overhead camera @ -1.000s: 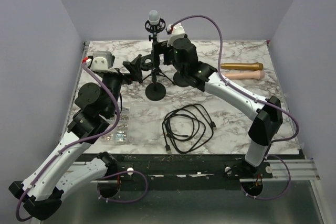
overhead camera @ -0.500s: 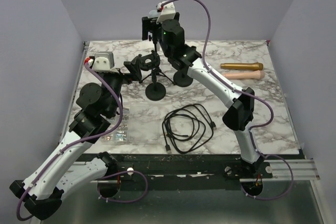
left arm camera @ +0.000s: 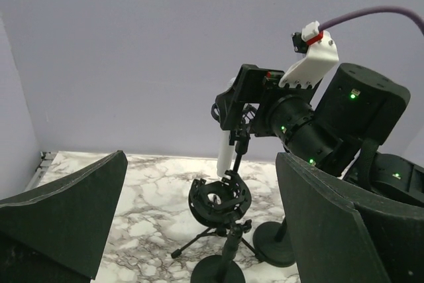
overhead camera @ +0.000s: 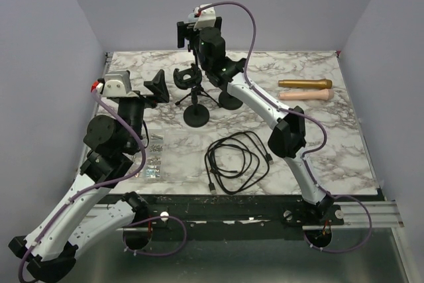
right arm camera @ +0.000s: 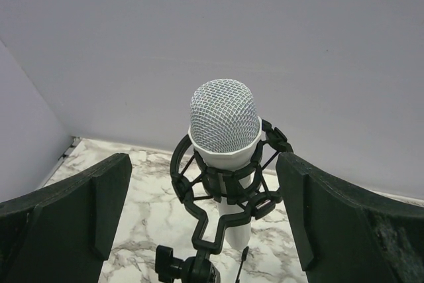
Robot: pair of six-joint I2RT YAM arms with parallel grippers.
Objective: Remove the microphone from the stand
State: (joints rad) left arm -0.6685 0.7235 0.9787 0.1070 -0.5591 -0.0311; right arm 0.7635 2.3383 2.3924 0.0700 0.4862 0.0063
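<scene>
The white microphone with a mesh head stands upright in the black shock mount of its stand. My right gripper is open at head height, a finger on either side of the view, with the microphone ahead between them and untouched. In the top view the right gripper is raised at the back and hides the microphone. The left wrist view shows the microphone's white body under the right gripper. My left gripper is open and empty, left of a second, empty shock mount.
The empty stand's round base and the microphone stand's base sit side by side. A gold microphone and a beige one lie at the right. A coiled black cable and a clear plastic parts box lie nearer me.
My right arm has moved toward the back, to the microphone's head. My left gripper has drawn back to the left, away from the empty shock mount.
</scene>
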